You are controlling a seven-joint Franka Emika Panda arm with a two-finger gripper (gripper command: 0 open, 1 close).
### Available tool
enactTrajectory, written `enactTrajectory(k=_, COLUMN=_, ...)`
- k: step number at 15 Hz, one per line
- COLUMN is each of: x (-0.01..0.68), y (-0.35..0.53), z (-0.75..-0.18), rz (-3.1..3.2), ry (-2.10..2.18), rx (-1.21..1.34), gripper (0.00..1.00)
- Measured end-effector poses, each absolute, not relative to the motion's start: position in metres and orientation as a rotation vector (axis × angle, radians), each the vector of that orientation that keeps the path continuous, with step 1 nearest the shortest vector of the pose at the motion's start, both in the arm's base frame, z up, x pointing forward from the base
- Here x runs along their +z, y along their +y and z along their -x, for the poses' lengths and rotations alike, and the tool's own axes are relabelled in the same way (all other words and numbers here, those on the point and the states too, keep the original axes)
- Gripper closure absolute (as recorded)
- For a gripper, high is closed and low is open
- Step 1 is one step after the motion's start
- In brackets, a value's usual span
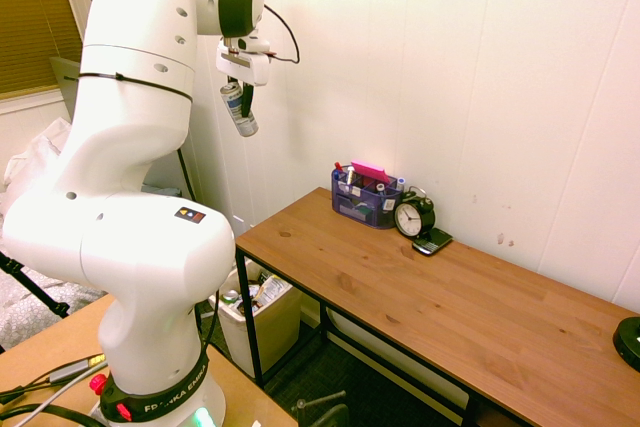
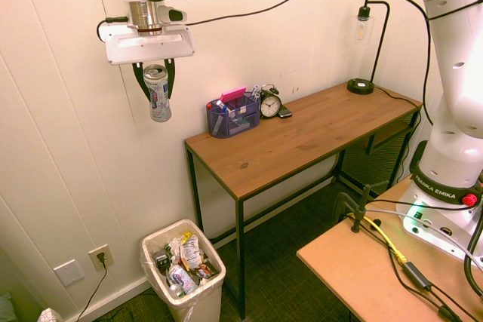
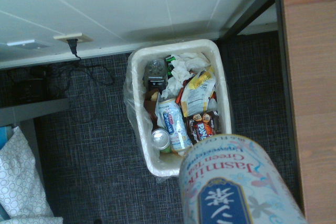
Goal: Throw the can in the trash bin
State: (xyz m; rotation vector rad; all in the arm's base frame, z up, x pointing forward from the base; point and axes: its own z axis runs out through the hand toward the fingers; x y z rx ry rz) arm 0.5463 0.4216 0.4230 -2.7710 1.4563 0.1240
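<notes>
Can [image 2: 157, 94] of jasmine green tea is hanging in the gripper [image 2: 158, 97], so that's where it's sitting right now: up in the air, well above the trash bin. Biggest stuff first: the white Franka arm [image 1: 150, 147] is reaching out past the end of the wooden desk [image 2: 302, 126]. The cream trash bin [image 2: 198, 308] is standing on the floor beside that end, and it's holding wrappers, crumpled tissue and other cans. A black desk lamp [image 2: 361, 87] is standing at the far end of the desk, the blue see-through organizer [image 2: 232, 122] is sitting nearer the bin, and the black alarm clock [image 2: 269, 105] is standing just beside it. Back to the can: it's leaning a bit, pull-tab end up, and its lower part is poking out past the fingertips. The two dark fingers [image 2: 170, 77] are flanking it, one per side, and gripping it between them.
</notes>
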Motion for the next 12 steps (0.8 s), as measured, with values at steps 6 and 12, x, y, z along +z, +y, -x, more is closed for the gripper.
enactTrajectory(k=6, x=0.421, y=0.402, z=-0.561, rz=2.753, ry=1.45, rx=0.176, gripper=0.0)
enactTrajectory(k=12, x=0.336, y=0.167, z=-0.63, rz=2.597, ry=1.617, rx=0.31, gripper=0.0)
